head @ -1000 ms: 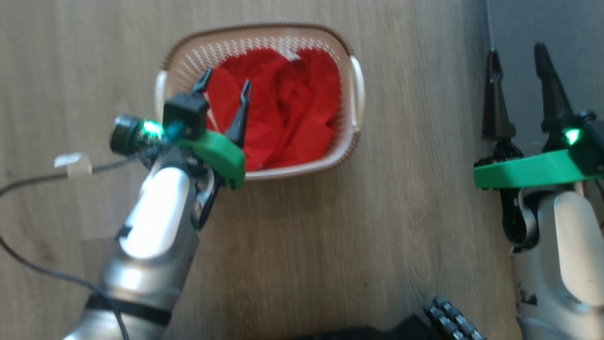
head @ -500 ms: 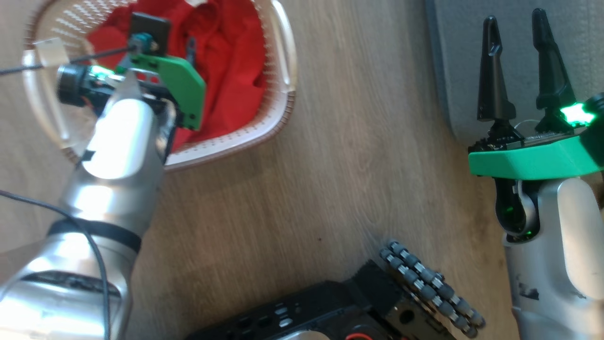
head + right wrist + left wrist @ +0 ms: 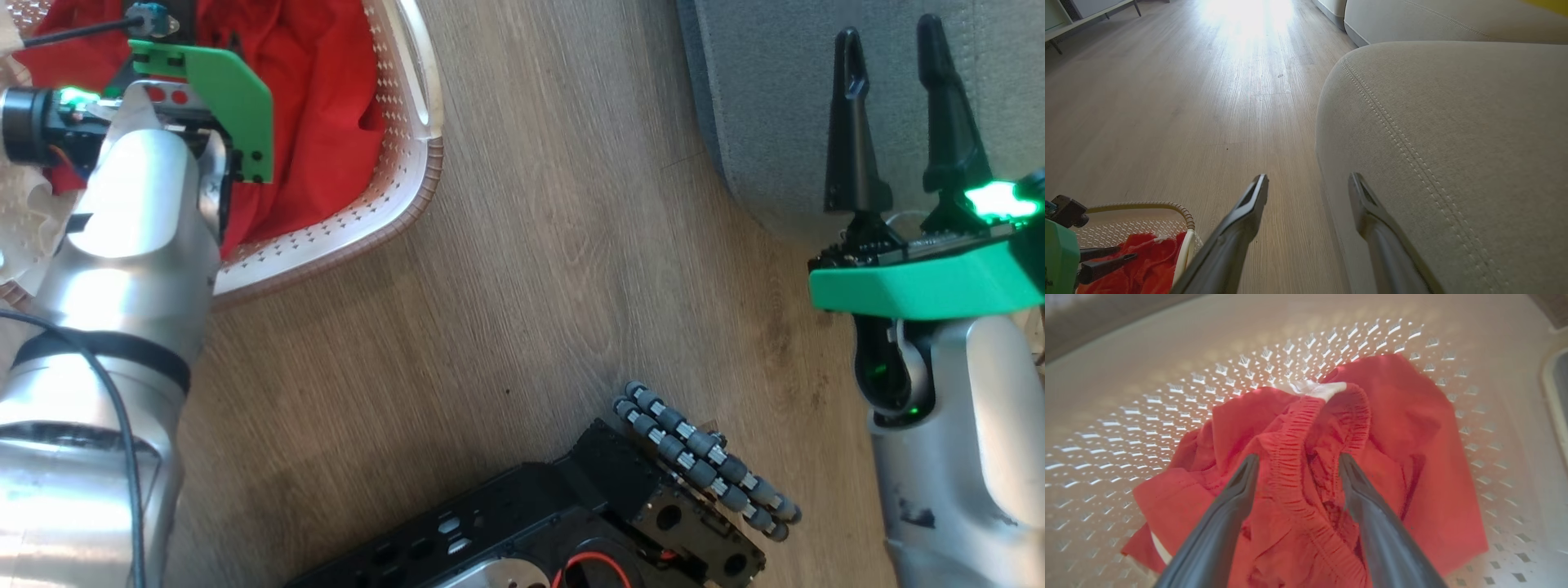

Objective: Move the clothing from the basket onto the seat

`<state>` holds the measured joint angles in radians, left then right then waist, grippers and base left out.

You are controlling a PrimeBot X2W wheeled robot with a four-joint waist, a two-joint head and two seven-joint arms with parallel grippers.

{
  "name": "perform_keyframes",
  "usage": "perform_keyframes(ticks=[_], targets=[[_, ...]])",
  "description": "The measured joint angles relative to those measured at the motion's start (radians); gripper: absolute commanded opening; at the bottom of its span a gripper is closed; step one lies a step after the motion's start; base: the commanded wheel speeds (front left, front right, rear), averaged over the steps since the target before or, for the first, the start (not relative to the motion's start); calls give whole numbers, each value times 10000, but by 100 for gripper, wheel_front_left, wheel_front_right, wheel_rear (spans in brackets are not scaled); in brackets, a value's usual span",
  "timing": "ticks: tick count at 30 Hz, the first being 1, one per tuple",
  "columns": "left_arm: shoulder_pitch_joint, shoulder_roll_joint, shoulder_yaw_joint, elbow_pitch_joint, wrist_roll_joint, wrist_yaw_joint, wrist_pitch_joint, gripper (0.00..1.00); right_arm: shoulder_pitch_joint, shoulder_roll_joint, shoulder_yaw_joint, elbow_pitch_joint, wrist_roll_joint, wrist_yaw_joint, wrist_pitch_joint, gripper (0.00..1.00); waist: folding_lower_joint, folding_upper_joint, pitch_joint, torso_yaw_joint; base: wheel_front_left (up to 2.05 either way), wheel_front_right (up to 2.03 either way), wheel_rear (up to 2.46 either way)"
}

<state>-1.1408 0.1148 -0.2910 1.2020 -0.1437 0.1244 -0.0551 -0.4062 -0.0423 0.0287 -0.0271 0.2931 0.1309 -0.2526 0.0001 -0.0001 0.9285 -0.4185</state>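
Head view: find basket [image 3: 412, 196] at top L, partly cut by frame edge, w/ red clothing [image 3: 318, 90] heaped inside, all within the rim. See L arm [image 3: 122, 220] extended in over the near rim; can't make out its fingertips here. Wood floor [image 3: 555, 245] open btwn basket and seat [image 3: 759, 106]. Seat at top R, well apart from basket. Note R gripper [image 3: 888, 33] spread wide, holding nothing, tips over seat's rounded edge. Robot's black base [image 3: 620, 506] at bottom, apart from both.

L wrist view: L gripper [image 3: 1297, 459] released, fingers apart, straddling a gathered elastic band of the clothing. Tips at the fabric, nothing pinched yet; can't tell whether pressing in. Spot a white scrap [image 3: 1314, 390] at heap's far edge, against the perforated wall. Bare basket wall all round the heap.

R wrist view: R fingers parted, one over floor, other over seat's side. Double stitching [image 3: 1404, 134] along seat top. Basket at lower L, well apart from seat, red clothing in it, L gripper's fingers over it. Wide floor ahead, bright w/ glare; second cushion [image 3: 1453, 20] behind seat.
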Motion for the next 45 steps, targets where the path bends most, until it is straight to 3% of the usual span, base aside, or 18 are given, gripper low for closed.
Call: perform_keyframes(ticks=[7,23,31,45], targets=[[-139,274,-236,539,71,33,12,100,533,2,-186,-109,92,0,0,100,0,0,28,-3,0,0,0],[-354,209,-535,859,35,4,-4,100,941,8,-341,-453,-19,0,0,100,0,1,212,226,0,0,0],[-336,123,-635,920,-96,-278,-61,100,967,8,-370,-568,-117,0,0,100,-1,1,306,388,0,0,0],[174,-104,-934,961,-253,-686,1139,100,997,8,-479,-658,-295,0,0,100,0,1,431,611,0,0,0]])
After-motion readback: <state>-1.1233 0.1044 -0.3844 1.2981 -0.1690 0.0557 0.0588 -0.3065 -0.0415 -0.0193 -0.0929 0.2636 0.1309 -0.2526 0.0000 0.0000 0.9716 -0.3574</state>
